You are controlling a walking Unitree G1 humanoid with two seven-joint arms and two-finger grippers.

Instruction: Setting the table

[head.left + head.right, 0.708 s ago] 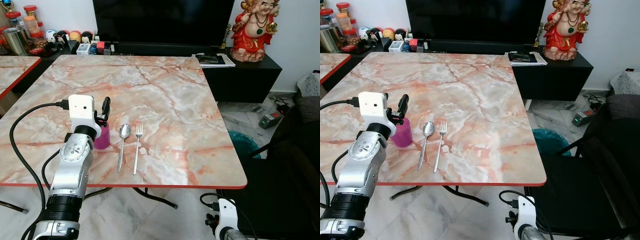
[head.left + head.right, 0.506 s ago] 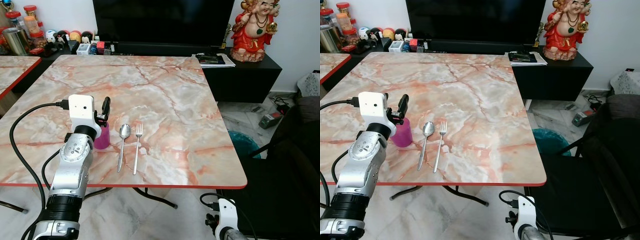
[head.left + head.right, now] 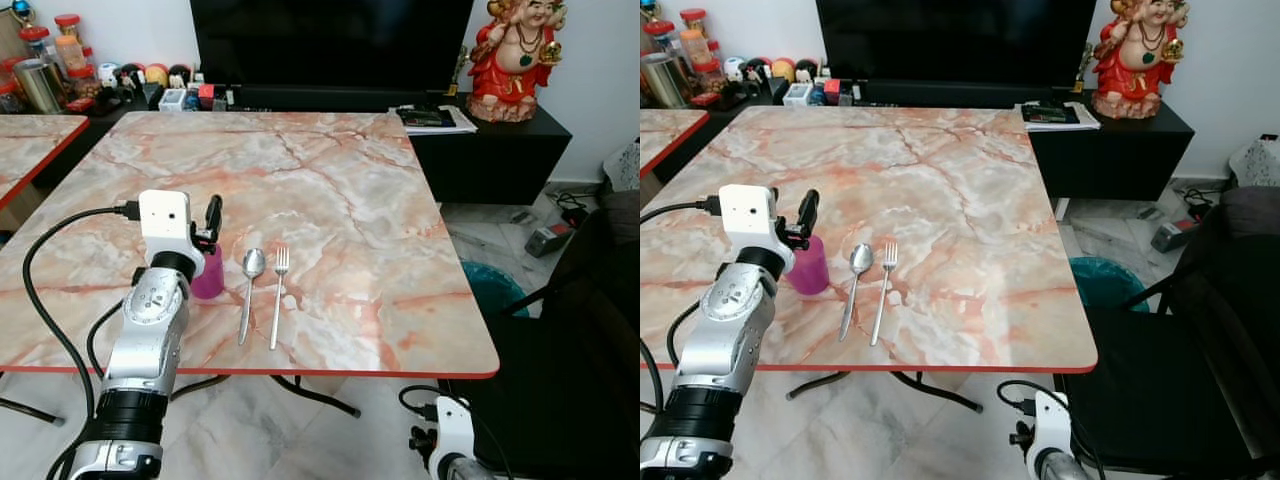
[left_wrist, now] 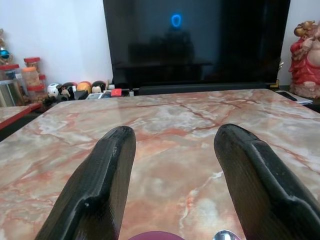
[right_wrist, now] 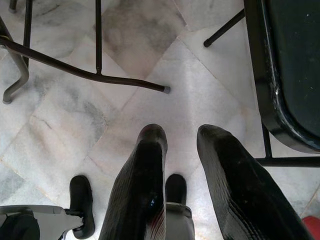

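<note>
A pink cup [image 3: 209, 277] stands upright near the front left of the marble table [image 3: 340, 180]. Just right of it a spoon [image 3: 248, 290] and a fork [image 3: 278, 296] lie side by side, handles toward the front edge. My left gripper [image 3: 800, 215] hovers just above the cup, open. In the left wrist view its fingers [image 4: 100, 180] stand wide apart, with the cup's rim [image 4: 150, 235] low between them. My right gripper [image 5: 182, 137] hangs idle below the table's front edge, over the tiled floor, its fingers slightly apart.
A black chair [image 3: 575, 340] stands close at the right, with a teal bin [image 3: 490, 290] behind it. A second marble table [image 3: 25, 145] is at the left. Behind are a TV stand with a red statue [image 3: 520, 50] and jars [image 3: 50, 70]. Table legs [image 5: 95, 75] cross the floor.
The head view has shifted slightly. The left arm, the cup and the cutlery keep their places.
</note>
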